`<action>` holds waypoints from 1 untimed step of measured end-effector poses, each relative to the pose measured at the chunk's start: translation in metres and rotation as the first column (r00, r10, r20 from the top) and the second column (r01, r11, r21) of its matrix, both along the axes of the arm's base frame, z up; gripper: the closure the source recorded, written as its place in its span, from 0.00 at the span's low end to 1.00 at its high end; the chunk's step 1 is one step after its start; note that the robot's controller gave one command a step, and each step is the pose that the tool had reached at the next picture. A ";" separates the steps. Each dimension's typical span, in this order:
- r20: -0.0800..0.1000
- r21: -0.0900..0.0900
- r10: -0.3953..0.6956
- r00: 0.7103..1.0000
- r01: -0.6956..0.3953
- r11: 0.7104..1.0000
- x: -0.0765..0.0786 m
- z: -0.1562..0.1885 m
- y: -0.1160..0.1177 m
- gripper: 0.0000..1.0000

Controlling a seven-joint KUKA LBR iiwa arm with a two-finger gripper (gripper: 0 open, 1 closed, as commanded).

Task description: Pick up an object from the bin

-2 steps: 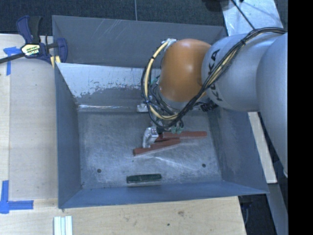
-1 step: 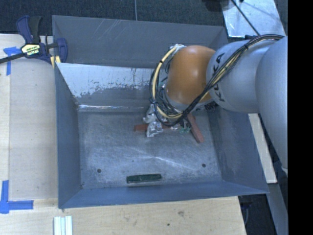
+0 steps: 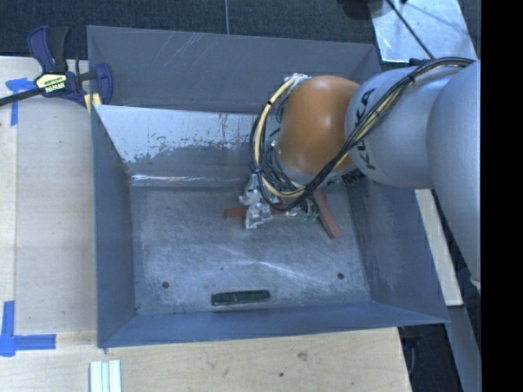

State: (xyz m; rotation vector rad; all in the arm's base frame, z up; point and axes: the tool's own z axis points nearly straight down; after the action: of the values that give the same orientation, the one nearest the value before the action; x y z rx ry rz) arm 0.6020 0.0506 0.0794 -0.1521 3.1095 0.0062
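Note:
My gripper (image 3: 257, 212) is low over the bin floor near the back wall, just right of centre, its metal fingertips pointing left and down. A small reddish-brown thing (image 3: 235, 214) lies on the floor right at the fingertips, on their left. A longer reddish-brown stick (image 3: 328, 216) lies slanted on the floor to the right, partly under the wrist. I cannot make out whether anything sits between the fingers.
A dark green flat bar (image 3: 240, 299) lies near the front wall of the bin, well apart from the gripper. The arm with its orange cover and cables hangs over the bin's back right part.

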 end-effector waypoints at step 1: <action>-0.025 -0.005 -0.149 0.989 0.149 0.989 0.005 0.060 -0.037 0.00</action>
State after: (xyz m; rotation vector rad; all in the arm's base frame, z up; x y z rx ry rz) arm 0.6069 0.0136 0.1390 0.0811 3.1375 0.0004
